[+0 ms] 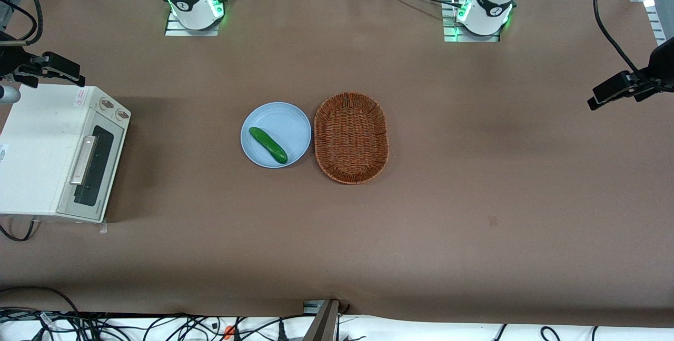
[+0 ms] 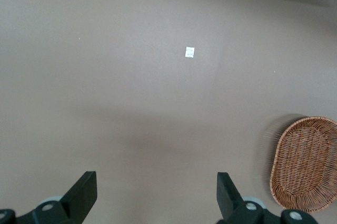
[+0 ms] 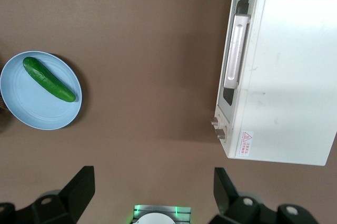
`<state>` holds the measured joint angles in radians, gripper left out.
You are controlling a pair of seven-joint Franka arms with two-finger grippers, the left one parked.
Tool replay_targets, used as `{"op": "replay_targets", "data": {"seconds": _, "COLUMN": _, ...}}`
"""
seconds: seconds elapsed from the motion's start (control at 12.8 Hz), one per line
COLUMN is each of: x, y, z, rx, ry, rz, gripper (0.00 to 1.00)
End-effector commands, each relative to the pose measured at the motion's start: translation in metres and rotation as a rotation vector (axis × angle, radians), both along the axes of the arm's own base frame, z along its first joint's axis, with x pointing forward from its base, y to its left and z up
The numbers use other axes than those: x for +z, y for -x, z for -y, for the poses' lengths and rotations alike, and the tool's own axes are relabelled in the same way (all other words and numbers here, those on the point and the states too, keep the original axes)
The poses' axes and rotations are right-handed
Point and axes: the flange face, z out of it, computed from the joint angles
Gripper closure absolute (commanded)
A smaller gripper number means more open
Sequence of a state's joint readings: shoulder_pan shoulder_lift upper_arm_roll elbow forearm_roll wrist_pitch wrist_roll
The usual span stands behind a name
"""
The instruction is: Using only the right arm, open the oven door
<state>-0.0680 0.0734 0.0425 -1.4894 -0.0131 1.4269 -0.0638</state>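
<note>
The cream-white toaster oven stands at the working arm's end of the table. Its oven door, with a dark glass window and silver bar handle, is shut. My right arm's gripper hangs high over the table, just farther from the front camera than the oven and touching nothing. In the right wrist view the gripper is wide open and empty, with the oven door and its handle well below it and apart from the fingers.
A light blue plate with a green cucumber sits mid-table, beside an empty wicker basket. The plate and cucumber also show in the right wrist view. Two knobs sit at the oven front's farther end.
</note>
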Motion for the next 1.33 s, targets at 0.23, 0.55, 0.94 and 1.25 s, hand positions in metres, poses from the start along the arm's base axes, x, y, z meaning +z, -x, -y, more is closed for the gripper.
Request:
{"op": "replay_targets", "data": {"seconds": 0.23, "x": -0.003, "y": 0.004, "z": -0.010, "rx": 0.017, "ry": -0.010, "rz": -0.031, "gripper": 0.00}}
{"op": "replay_targets", "data": {"seconds": 0.55, "x": -0.003, "y": 0.004, "z": -0.012, "rx": 0.020, "ry": -0.008, "rz": -0.031, "gripper": 0.00}}
{"op": "replay_targets", "data": {"seconds": 0.94, "x": -0.003, "y": 0.004, "z": -0.012, "rx": 0.021, "ry": -0.009, "rz": -0.033, "gripper": 0.00}}
{"op": "replay_targets", "data": {"seconds": 1.25, "x": -0.015, "y": 0.005, "z": -0.018, "rx": 0.030, "ry": -0.008, "rz": -0.091, "gripper": 0.01}}
